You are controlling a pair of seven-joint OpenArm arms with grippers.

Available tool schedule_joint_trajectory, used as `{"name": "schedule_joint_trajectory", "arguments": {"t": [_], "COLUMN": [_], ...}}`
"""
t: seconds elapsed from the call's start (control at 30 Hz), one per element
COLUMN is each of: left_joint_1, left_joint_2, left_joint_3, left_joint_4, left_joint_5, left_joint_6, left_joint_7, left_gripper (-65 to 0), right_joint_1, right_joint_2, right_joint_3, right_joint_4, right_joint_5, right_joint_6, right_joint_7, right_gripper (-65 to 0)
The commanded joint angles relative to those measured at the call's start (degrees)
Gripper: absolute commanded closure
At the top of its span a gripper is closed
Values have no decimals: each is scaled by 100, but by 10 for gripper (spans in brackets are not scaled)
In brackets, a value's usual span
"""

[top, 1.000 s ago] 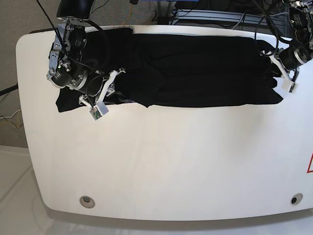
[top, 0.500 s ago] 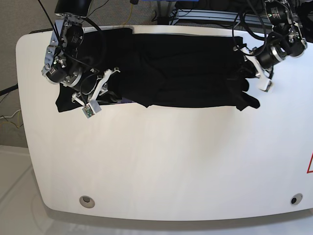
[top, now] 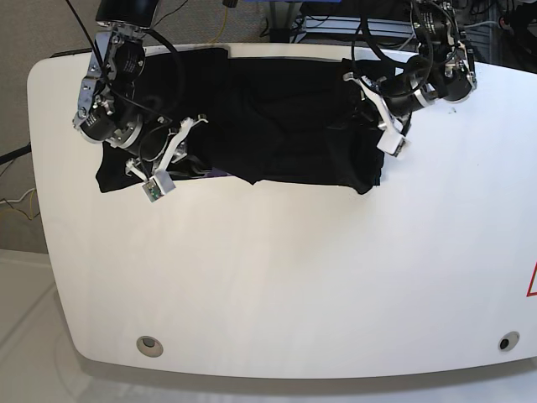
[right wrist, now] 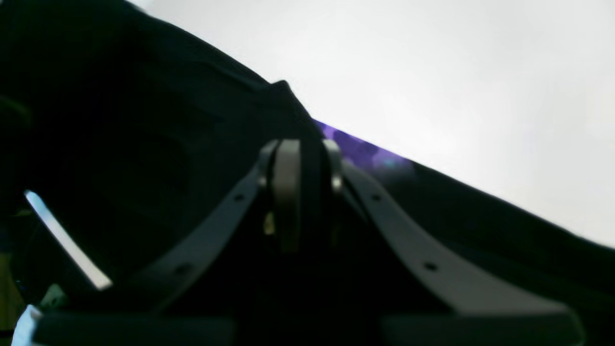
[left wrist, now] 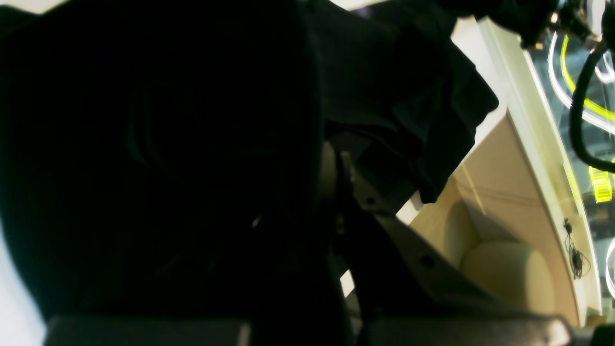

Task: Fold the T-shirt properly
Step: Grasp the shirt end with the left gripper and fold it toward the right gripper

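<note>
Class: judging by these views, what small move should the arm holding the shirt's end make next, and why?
Probably carry on toward the right tool: the left tool is shut on the T-shirt, whose gathered end is lifted mid-table, not yet laid over the other end.

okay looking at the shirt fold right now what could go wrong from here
The left hand is shut on a bunched end of the shirt raised off the table; that end could land creased rather than flat. The right hand pinches only a thin edge near the purple print, so it may slip out.
</note>
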Motion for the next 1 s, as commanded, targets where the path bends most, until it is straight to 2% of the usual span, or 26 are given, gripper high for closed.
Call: {"name": "schedule_joint_trajectory", "arguments": {"t": [0.0, 0.23, 0.37, 0.97], "left_joint_1": [-130, -262, -360, -732], "left_joint_2": [55, 170, 219, 292], "left_joint_3": [96, 315, 363, 596], "left_joint_4": [59, 10, -147, -586], "left_joint_5": [-41, 104, -82, -137], "left_joint_6": [82, 312, 511, 575], "left_joint_7": [-144, -178, -327, -577], "left_gripper": [0, 0, 0, 0], "right_joint_1": [73, 62, 124, 114], "right_joint_2": [73, 89, 84, 90], "right_joint_3": [8, -10, 15, -1], "right_joint_4": [75, 72, 74, 112], "right_joint_5": [65, 73, 116, 91], "right_joint_6": [34, 34, 34, 34], "right_joint_7": [124, 130, 137, 149], "right_gripper": [-73, -75, -76, -75]}}
